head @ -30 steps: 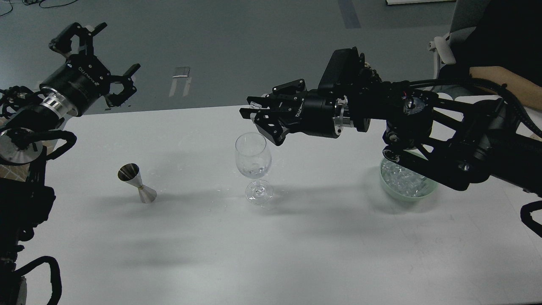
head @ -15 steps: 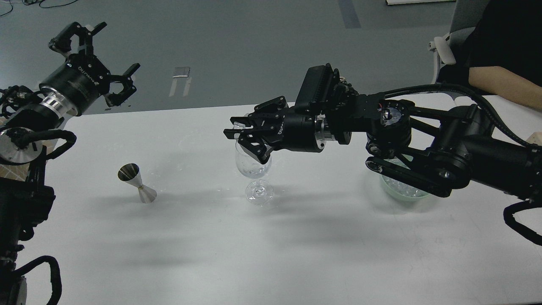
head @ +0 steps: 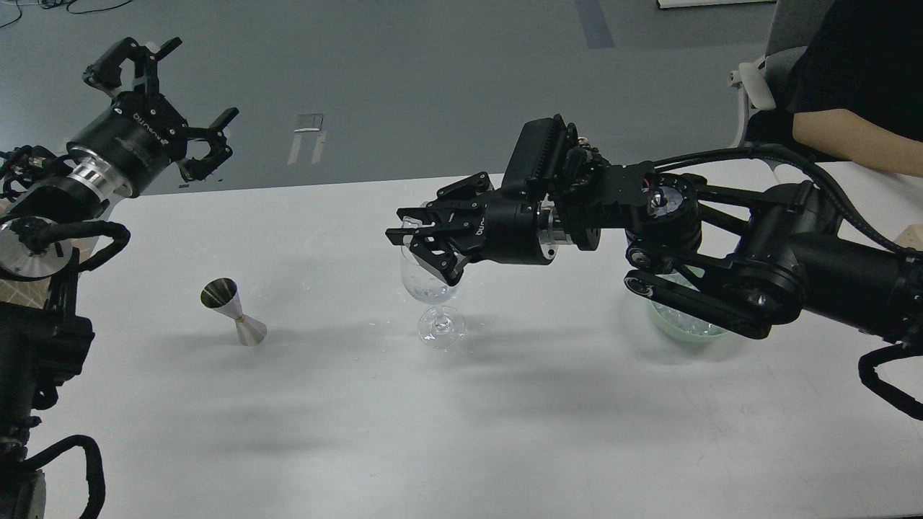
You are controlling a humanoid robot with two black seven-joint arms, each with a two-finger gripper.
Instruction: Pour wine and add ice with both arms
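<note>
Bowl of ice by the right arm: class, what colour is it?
Pale green; the bowl shows best in the head view, though partly hidden behind the right arm.

There is a single view, taken from the robot's own head, high above the near edge of the table [head: 360, 432] and facing forward and down. It takes in most of the tabletop from the near edge to the far edge, with a strip of grey floor [head: 404, 86] beyond the far edge. The left arm [head: 43, 238] enters at the left side and the right arm [head: 793, 259] at the right side, both large and close to the lens. The table's near corners fall outside the picture. No second view shares the scene.
</note>
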